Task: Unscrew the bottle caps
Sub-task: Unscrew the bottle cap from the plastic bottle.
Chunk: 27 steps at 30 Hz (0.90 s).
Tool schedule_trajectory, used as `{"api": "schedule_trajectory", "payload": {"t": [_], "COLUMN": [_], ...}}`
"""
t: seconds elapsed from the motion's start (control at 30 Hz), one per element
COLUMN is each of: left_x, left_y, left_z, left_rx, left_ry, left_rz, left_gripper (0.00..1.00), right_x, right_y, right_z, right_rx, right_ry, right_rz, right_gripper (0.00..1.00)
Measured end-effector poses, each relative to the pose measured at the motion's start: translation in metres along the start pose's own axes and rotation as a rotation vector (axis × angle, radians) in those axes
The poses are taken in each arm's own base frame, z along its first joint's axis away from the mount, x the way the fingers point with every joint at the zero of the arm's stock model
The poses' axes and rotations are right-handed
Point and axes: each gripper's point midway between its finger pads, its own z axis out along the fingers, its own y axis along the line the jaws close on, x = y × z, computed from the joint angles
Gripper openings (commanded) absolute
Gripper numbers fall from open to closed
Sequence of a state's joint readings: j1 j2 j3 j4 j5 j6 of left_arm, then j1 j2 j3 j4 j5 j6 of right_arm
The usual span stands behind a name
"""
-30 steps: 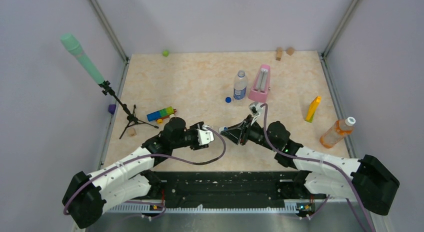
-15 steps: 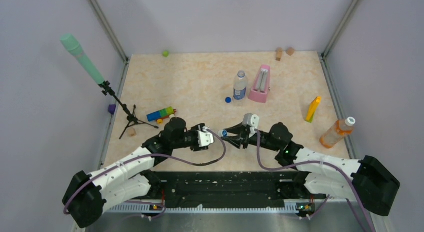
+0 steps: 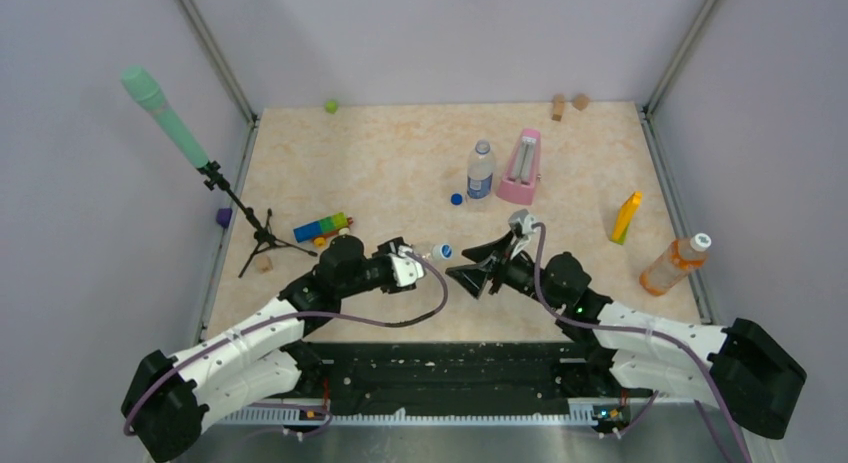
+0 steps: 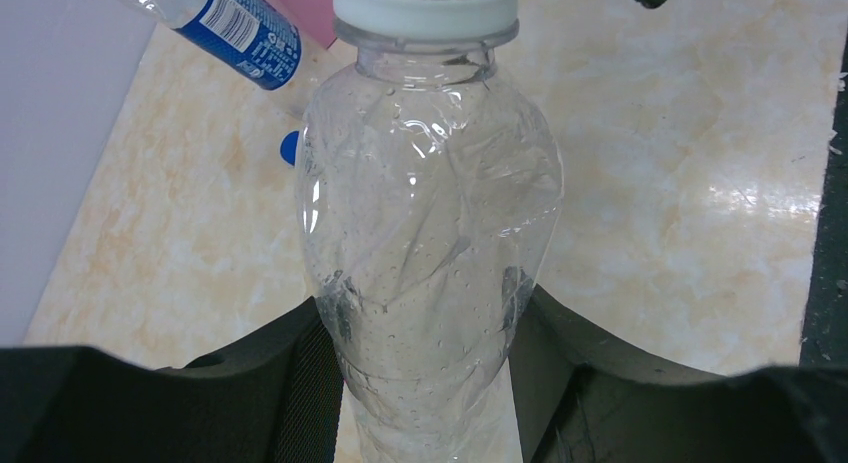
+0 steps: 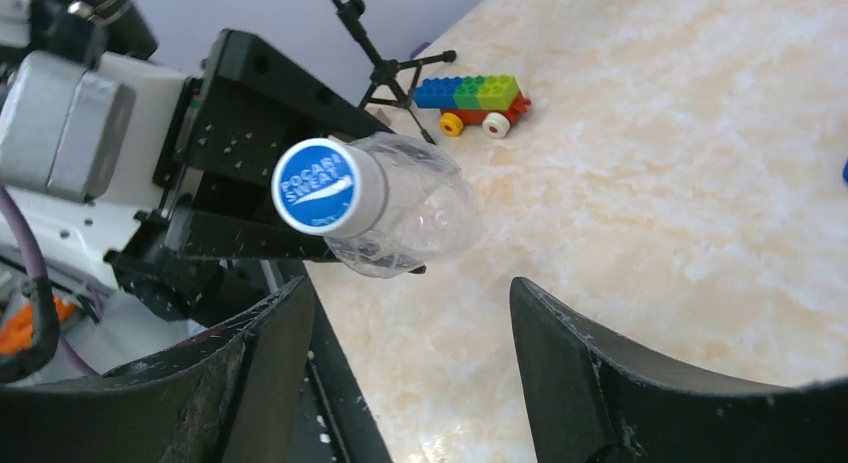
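My left gripper (image 4: 425,333) is shut on the body of a plain clear bottle (image 4: 430,213), which it holds off the table, lying sideways, with its neck toward the right arm. The bottle's cap (image 5: 328,185) is on the neck; it has a white rim and a blue printed top. My right gripper (image 5: 410,293) is open just short of that cap, touching nothing. In the top view the held bottle (image 3: 428,253) lies between my left gripper (image 3: 415,258) and my right gripper (image 3: 465,278). A blue-label bottle (image 3: 481,170) stands farther back with a loose dark blue cap (image 3: 456,198) beside it. An orange bottle (image 3: 675,263) with a white cap (image 3: 700,242) stands at the right.
A pink metronome (image 3: 520,168) stands right of the blue-label bottle. A yellow object (image 3: 626,217) is at the right, and a toy block truck (image 3: 322,226) and a microphone stand (image 3: 262,238) at the left. A green cube (image 3: 331,106) and wooden blocks (image 3: 568,104) sit along the back edge.
My right gripper was closed at the held bottle's cap; it has opened and shifted slightly. The left gripper keeps its hold and has shifted slightly.
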<state>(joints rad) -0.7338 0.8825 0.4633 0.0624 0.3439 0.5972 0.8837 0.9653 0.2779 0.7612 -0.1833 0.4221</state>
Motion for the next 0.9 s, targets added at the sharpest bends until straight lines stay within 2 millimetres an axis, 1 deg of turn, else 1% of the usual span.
{"api": "schedule_trajectory", "payload": {"t": [0.1,0.23,0.33,0.4,0.57,0.73,0.9], "left_x": [0.002,0.004,0.003,0.000,-0.011,-0.012,-0.013], "left_y": [0.002,0.001,0.003,0.007,0.017,0.018,0.017], "left_z": [0.000,0.000,0.000,-0.002,-0.005,-0.004,-0.004], "left_rx": [-0.027,-0.038,-0.050,-0.071,-0.117,-0.125,-0.122], "left_ry": [-0.003,-0.014,-0.020,-0.024,-0.066,-0.069,-0.075], "left_rz": [-0.009,-0.020,-0.030,-0.035,-0.041,-0.057,-0.068], "left_gripper": [0.00,0.00,0.00,0.00,0.00,0.00,0.00], "right_x": [0.004,0.004,-0.003,-0.012,-0.022,-0.020,-0.022], "right_y": [-0.010,-0.017,-0.021,-0.022,-0.024,-0.028,-0.025], "right_z": [0.000,-0.001,-0.006,-0.011,-0.023,-0.030,-0.032], "right_rx": [0.077,0.145,0.204,0.233,0.279,0.319,0.313], "right_ry": [0.006,-0.009,-0.046,-0.083,-0.125,-0.127,-0.131], "right_rz": [0.116,0.245,0.360,0.434,0.514,0.549,0.602], "right_gripper": [0.70,0.70,0.70,0.70,0.70,0.70,0.70]}}
